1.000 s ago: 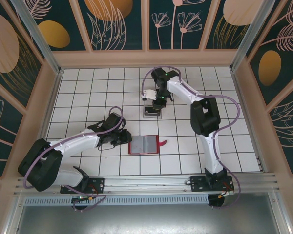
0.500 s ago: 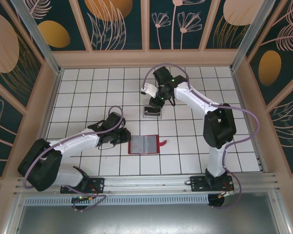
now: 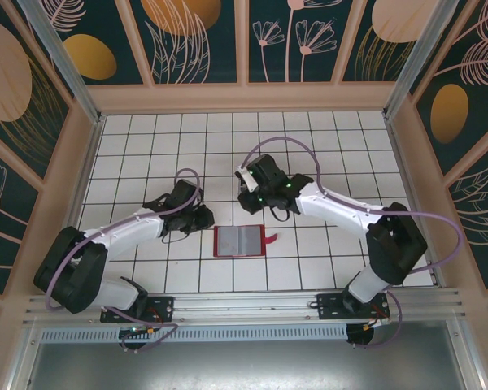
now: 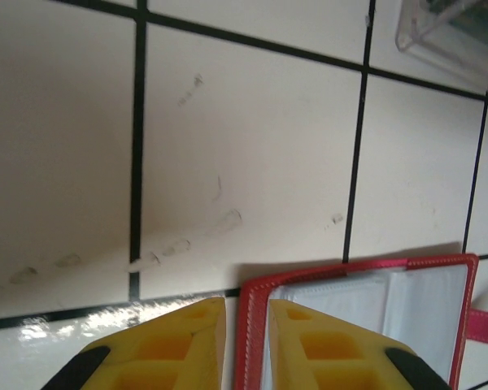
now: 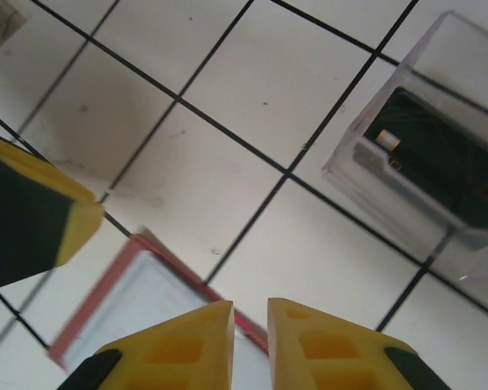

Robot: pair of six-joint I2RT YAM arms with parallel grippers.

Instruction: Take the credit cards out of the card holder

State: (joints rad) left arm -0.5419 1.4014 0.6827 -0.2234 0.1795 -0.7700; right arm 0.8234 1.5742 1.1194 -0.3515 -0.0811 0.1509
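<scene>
1. Locate the card holder (image 3: 242, 240). It lies open and flat on the tiled table (image 3: 309, 138) between the two arms, with its closure tab (image 3: 272, 238) pointing right.
2. Treat the holder as light and soft. It will probably slide or fold when a card is pulled, so pin one cover near its outer edge first.
3. Treat the credit cards (image 5: 439, 154) as thin, stiff, light and slick. Dark cards lie in the clear tray (image 5: 350, 162), beyond the holder's far edge. You cannot tell whether any card remains in the greyish pockets.
4. If one remains, take it by the edge that stands out of its pocket. Set the pads on the flat faces and draw it along the line of the pocket.
5. Check the left gripper (image 4: 246, 313). Its jaws are nearly together with a narrow slit between them and clamp nothing. It hangs at the holder's left red edge, and contact cannot be told.
6. Check the right gripper (image 5: 250, 313). Its jaws are nearly together and empty. It hangs over the holder's far edge, with the tray just beyond.
</scene>
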